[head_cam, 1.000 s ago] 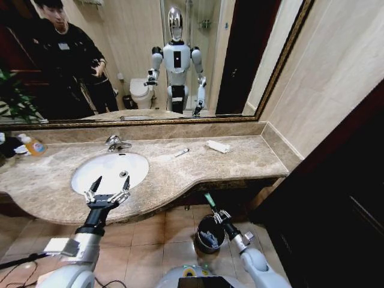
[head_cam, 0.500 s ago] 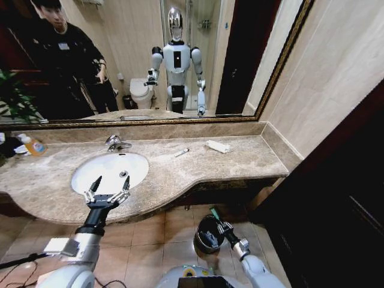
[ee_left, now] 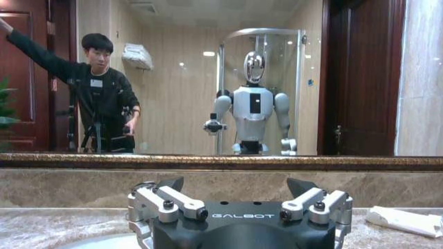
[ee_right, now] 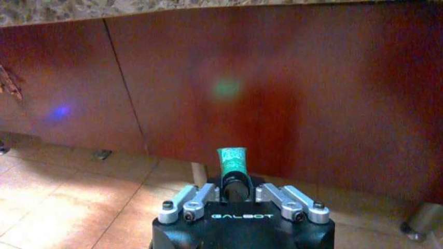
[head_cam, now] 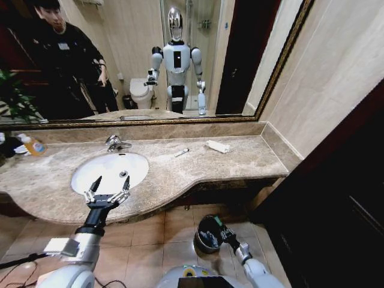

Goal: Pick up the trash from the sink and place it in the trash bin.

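Right tool [head_cam: 219, 226], clamped on the dark-green tube [ee_right: 232, 162], sits at the trash bin's [head_cam: 205, 237] rim, so I judge a release off-centre could drop it onto the floor, while my left tool [head_cam: 108, 193] waits spread wide over the sink's [head_cam: 84, 171] front edge.

The word "GALBOT" is printed in pale capitals on the black body of the left gripper [ee_left: 239, 199] (and likewise on the right gripper [ee_right: 236, 193]).
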You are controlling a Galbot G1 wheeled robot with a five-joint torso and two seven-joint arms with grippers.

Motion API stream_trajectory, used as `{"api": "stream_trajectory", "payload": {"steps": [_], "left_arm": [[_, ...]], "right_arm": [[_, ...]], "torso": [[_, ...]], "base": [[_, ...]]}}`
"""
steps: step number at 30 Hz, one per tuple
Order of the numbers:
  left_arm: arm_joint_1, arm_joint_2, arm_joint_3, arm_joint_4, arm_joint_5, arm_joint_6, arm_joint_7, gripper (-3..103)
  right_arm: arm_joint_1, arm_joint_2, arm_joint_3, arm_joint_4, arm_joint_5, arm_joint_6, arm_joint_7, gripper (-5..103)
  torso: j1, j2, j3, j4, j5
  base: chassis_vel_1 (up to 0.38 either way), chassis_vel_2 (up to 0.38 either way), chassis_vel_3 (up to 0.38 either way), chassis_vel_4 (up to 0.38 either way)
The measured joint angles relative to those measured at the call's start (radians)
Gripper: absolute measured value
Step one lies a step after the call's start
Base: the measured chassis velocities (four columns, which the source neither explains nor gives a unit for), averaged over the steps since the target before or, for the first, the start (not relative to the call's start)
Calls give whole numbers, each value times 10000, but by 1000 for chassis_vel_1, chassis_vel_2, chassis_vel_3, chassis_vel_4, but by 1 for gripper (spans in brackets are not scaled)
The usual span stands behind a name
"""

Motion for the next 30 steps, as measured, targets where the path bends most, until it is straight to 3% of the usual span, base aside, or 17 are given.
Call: {"api": "stream_trajectory", "payload": {"steps": [20,22,26,28,30], "left_arm": [[0,0,0,0,0,0,0,100],[0,0,0,0,0,0,0,100],[0,0,0,0,0,0,0,100],[0,0,0,0,0,0,0,100],[0,0,0,0,0,0,0,100]], "right_arm": [[-165,73,21,-186,-318,20,175,20],[-181,73,23,-195,-424,21,236,25],[-218,135,25,-252,-676,34,390,46],[-225,159,22,-238,-707,36,416,46],[-238,213,9,-204,-743,36,459,57]], "torso": [[0,0,0,0,0],[0,0,0,0,1],[0,0,0,0,1],[0,0,0,0,0],[0,0,0,0,1]], "base": [[0,0,0,0],[0,0,0,0],[0,0,0,0],[0,0,0,0],[0,0,0,0]]}}
